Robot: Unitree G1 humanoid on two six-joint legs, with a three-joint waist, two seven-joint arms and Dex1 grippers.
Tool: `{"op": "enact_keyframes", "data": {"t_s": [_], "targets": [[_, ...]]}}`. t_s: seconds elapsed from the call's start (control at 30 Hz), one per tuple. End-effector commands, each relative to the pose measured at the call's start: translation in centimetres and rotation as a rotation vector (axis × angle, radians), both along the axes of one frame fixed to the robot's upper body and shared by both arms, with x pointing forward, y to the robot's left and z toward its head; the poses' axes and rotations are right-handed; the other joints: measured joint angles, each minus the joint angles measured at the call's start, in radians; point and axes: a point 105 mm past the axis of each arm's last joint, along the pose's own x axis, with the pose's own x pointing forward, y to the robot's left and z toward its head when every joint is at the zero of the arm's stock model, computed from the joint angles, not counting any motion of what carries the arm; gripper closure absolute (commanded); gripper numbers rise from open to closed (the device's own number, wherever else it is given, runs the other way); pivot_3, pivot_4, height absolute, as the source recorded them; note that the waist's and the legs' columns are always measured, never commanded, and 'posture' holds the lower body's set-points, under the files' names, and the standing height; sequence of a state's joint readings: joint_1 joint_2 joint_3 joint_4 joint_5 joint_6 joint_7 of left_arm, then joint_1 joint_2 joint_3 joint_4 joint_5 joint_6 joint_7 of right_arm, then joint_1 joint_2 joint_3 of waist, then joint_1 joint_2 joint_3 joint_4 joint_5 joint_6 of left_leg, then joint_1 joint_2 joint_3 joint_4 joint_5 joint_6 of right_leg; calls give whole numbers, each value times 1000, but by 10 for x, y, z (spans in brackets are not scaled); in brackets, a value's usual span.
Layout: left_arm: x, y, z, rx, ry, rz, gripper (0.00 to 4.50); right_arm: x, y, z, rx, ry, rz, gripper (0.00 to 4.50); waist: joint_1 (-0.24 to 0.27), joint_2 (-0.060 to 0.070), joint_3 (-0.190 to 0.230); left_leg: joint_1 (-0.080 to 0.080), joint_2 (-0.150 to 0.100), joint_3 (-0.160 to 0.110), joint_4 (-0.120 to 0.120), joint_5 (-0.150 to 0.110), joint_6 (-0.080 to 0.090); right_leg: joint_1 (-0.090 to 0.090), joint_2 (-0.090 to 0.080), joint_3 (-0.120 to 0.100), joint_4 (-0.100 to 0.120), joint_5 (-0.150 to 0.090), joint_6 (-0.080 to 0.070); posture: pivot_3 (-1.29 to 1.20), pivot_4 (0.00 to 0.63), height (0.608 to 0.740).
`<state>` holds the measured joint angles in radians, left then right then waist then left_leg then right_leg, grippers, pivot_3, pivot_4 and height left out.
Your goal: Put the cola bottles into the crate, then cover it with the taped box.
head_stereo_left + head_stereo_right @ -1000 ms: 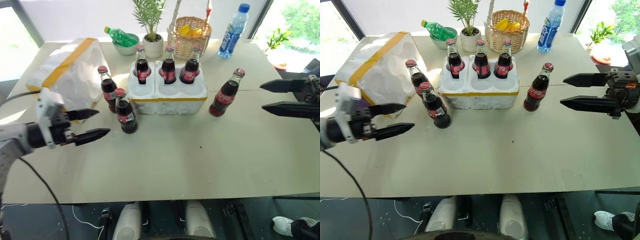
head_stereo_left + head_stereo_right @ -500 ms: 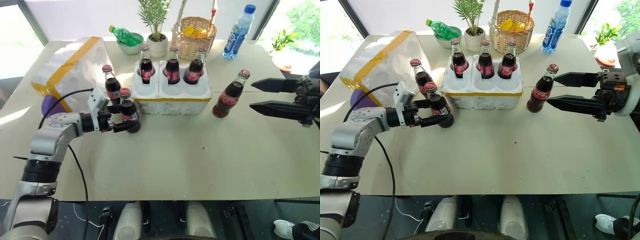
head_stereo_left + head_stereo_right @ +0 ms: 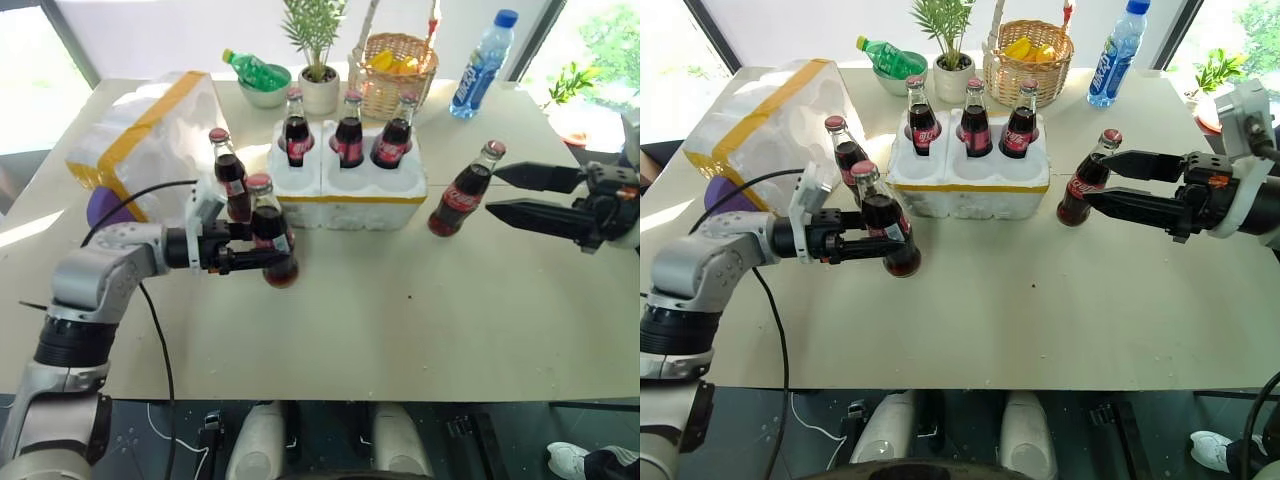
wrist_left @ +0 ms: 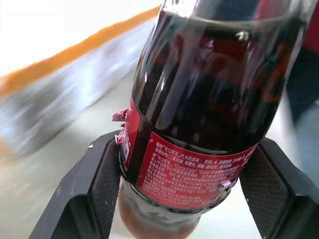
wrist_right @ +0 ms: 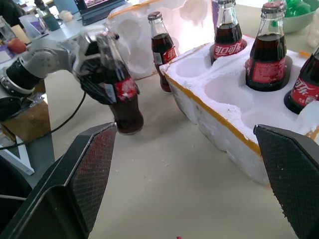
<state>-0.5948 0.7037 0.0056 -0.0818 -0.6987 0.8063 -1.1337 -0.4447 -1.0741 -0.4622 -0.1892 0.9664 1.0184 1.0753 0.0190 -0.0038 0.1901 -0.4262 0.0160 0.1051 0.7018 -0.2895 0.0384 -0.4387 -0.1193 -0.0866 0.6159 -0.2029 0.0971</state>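
Left pincer [image 3: 878,247] is clamped on a small dark glass cola bottle [image 3: 883,222] with a red cap, tilted, just in front of the low white styrofoam crate [image 3: 970,182] on the beige table [image 3: 1040,310]. Three bottles stand in the crate's far holes. Right pincer [image 3: 1098,185] gapes beside another cola bottle [image 3: 1084,180].
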Motion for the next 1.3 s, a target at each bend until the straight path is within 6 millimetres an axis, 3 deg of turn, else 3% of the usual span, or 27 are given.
{"op": "enact_keyframes", "data": {"t_s": [0.03,0.13,0.23,0.37,0.6,0.7,0.8,0.97,1.03,1.1,1.2,1.3], "targets": [[11,-28,69,-143,-173,-53,1678,-6,3,10,8,-67,3,0,7,-1,0,0,0,0,1,0,0,0,0,0,0,0,1,0,150,740],[46,-57,98,-195,-268,51,1678,-6,3,9,11,-77,-21,0,22,-1,0,1,-1,-1,5,0,1,4,0,-1,-1,2,3,0,150,740],[80,-74,110,-197,-311,211,1678,-5,2,8,14,-90,-51,0,18,-1,0,1,-1,-1,11,-3,6,7,1,-1,-1,2,4,0,150,740],[107,-89,99,-141,-298,316,1678,-10,3,10,20,-101,-60,0,12,-1,0,0,-1,0,11,-4,8,6,1,0,-2,2,4,0,150,740],[113,-112,62,-87,-240,266,1678,-11,4,7,30,-103,-76,0,21,-1,0,-1,0,0,12,-5,8,4,1,-1,-2,2,4,0,150,740],[115,-118,56,-96,-221,256,1678,-9,5,2,32,-95,-84,0,20,-2,0,-1,0,-1,14,-7,11,6,0,-1,-2,2,4,0,150,740],[116,-122,57,-99,-216,253,1678,-7,5,0,33,-91,-93,0,19,-2,1,-3,0,0,14,-8,14,4,-1,0,-2,3,5,0,150,740],[123,-122,33,12,-217,284,1678,-5,7,-1,29,-94,-93,0,19,-2,1,-4,0,0,13,-5,9,2,0,-1,-2,3,5,0,150,740],[127,-119,22,49,-209,317,584,-5,10,-2,18,-97,-84,0,19,-2,1,-4,0,0,13,-6,10,2,0,-1,-2,3,5,0,150,740],[128,-116,14,68,-210,325,101,-4,12,-3,11,-101,-77,0,20,-2,0,-3,0,0,14,-8,14,4,0,-1,-2,3,5,0,150,740],[121,-109,19,31,-208,297,101,-1,15,-3,8,-106,-69,0,17,-1,0,-3,0,0,14,-9,15,4,-1,0,-2,3,5,0,150,740],[95,-94,47,-101,-219,201,101,1,18,-4,7,-106,-61,0,8,-1,0,-3,0,0,14,-9,15,3,-1,0,-1,3,5,0,150,740]]}}
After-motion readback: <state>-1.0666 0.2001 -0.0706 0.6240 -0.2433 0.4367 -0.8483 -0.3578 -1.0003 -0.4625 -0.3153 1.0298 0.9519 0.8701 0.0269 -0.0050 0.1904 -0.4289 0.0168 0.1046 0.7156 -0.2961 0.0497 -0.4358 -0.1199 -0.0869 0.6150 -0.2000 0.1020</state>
